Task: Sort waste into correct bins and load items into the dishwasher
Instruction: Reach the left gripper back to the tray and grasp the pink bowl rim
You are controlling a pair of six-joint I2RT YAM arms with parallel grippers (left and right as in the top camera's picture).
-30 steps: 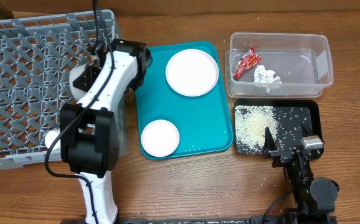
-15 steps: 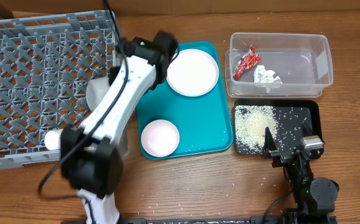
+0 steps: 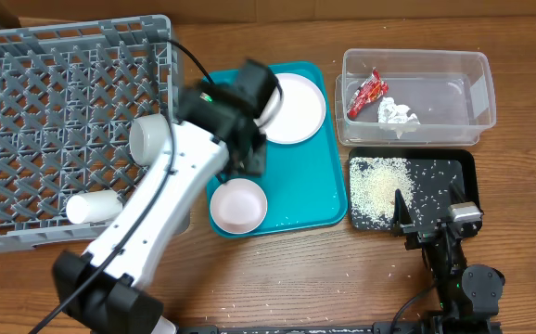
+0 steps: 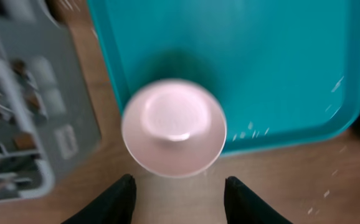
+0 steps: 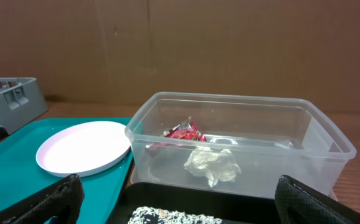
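left tool (image 4: 180,186) hovered over pink bowl (image 4: 174,127), loading dishes
released and empty, the left tool hung above the pink bowl at the near edge of the teal tray (image 4: 279,68); next it likely had to drop and clamp the rim. beyond lay the plate (image 3: 300,111), and off to the side the rack (image 3: 55,102) holding a cup (image 3: 92,206). the right tool (image 5: 177,186) sat released.

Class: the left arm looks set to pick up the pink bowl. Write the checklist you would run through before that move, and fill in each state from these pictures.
1. Left gripper open, holding nothing: ok.
2. Pink bowl lined up between the fingers, below the gripper: ok.
3. Gripper height above the bowl: cannot tell, the left wrist view is blurred.
4. Dish rack shows bare lattice for the bowl: ok.
5. Right gripper apart from the teal tray: ok.
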